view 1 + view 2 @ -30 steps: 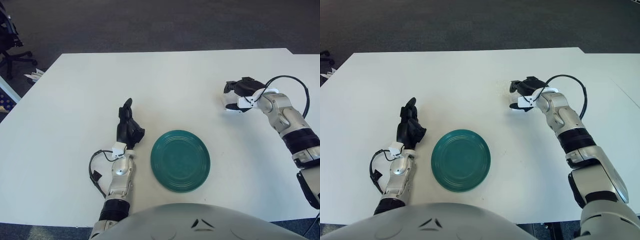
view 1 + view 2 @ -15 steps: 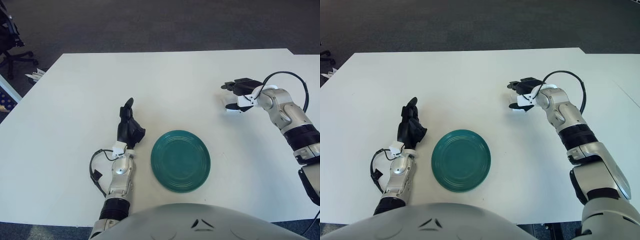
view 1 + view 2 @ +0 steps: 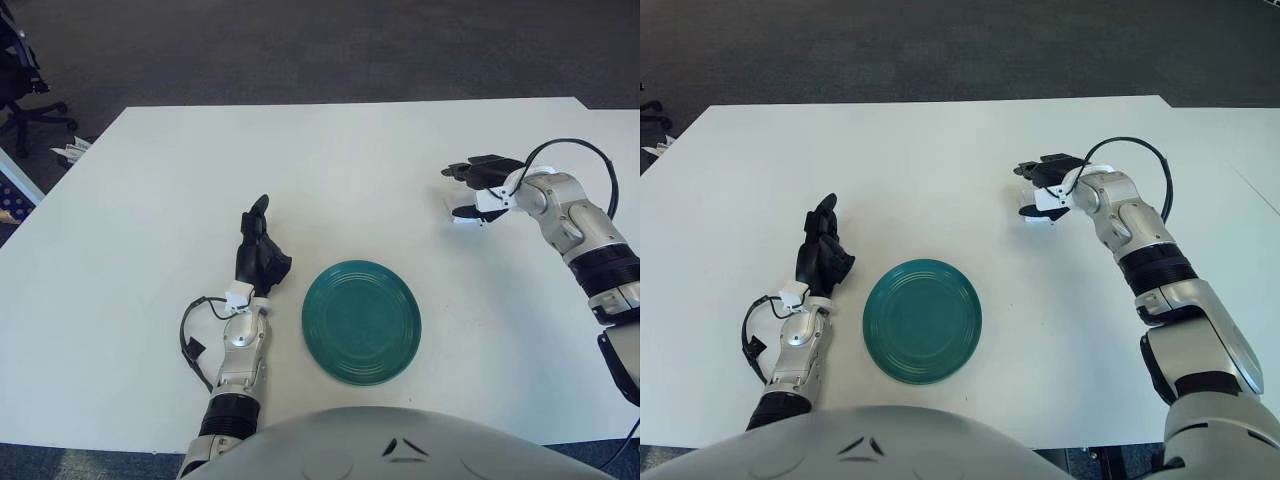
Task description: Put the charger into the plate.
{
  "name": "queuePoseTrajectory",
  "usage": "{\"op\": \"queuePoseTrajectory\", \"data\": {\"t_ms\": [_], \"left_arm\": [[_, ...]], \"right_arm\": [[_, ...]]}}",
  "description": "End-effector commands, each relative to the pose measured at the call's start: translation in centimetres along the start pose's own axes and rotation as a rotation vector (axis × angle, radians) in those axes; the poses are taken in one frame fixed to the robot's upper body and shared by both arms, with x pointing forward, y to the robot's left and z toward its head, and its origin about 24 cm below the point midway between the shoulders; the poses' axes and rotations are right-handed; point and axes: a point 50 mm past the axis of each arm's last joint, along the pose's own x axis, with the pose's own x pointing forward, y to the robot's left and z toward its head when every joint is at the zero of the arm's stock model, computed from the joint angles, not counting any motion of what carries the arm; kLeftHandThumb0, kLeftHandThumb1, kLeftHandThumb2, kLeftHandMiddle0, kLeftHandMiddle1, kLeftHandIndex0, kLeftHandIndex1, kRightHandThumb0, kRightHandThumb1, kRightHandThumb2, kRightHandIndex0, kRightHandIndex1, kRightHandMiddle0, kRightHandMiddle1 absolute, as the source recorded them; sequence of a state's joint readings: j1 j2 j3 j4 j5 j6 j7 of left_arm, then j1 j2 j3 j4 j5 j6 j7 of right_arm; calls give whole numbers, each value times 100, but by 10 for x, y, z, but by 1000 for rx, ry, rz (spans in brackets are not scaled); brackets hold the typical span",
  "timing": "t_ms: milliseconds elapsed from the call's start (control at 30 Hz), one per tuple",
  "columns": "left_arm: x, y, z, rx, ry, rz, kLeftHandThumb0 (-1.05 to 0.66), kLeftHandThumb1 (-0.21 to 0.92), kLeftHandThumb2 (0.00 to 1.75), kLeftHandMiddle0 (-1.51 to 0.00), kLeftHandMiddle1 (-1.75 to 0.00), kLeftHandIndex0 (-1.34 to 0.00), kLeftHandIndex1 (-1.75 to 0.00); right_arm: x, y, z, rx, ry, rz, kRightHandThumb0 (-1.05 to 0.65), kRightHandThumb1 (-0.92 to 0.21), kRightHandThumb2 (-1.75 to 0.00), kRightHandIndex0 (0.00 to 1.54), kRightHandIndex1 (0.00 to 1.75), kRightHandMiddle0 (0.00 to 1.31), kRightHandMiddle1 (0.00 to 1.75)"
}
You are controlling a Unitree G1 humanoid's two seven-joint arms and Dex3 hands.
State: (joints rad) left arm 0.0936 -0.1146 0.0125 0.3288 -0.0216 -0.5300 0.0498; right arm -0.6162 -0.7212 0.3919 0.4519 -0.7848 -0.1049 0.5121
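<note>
A small white charger (image 3: 458, 216) lies on the white table at the right, well beyond the plate. My right hand (image 3: 468, 189) is at it with fingers spread, the upper fingers (image 3: 472, 167) above the charger and the thumb against its near edge, part of the charger hidden. The teal plate (image 3: 361, 321) sits empty near the table's front, centre. My left hand (image 3: 260, 252) shows just left of the plate, fingers extended and holding nothing.
The white table (image 3: 300, 180) ends in dark carpet at the back. An office chair (image 3: 18, 70) and some white scraps (image 3: 70, 152) are off the far left corner. A black cable (image 3: 570, 150) loops over my right wrist.
My right hand opened its fingers wider at the charger. The left hand and the plate have not moved.
</note>
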Motion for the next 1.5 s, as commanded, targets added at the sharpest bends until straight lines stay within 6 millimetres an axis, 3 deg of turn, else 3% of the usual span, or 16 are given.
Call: {"op": "queuePoseTrajectory", "data": {"t_ms": [0, 500, 1467], "left_arm": [[-24, 8, -30, -4, 164, 36, -105, 92, 120, -4, 0, -3, -68], [-24, 9, -30, 3, 161, 28, -105, 92, 119, -4, 0, -1, -60], [-27, 14, -26, -16, 173, 23, -105, 92, 112, -4, 0, 0, -50]], "right_arm": [[0, -9, 0, -14, 3, -23, -105, -92, -86, 0, 0, 0, 15], [3, -9, 0, 4, -12, -3, -105, -92, -82, 2, 0, 0, 20], [20, 25, -2, 113, -6, -63, -105, -92, -80, 7, 1, 0, 32]]}}
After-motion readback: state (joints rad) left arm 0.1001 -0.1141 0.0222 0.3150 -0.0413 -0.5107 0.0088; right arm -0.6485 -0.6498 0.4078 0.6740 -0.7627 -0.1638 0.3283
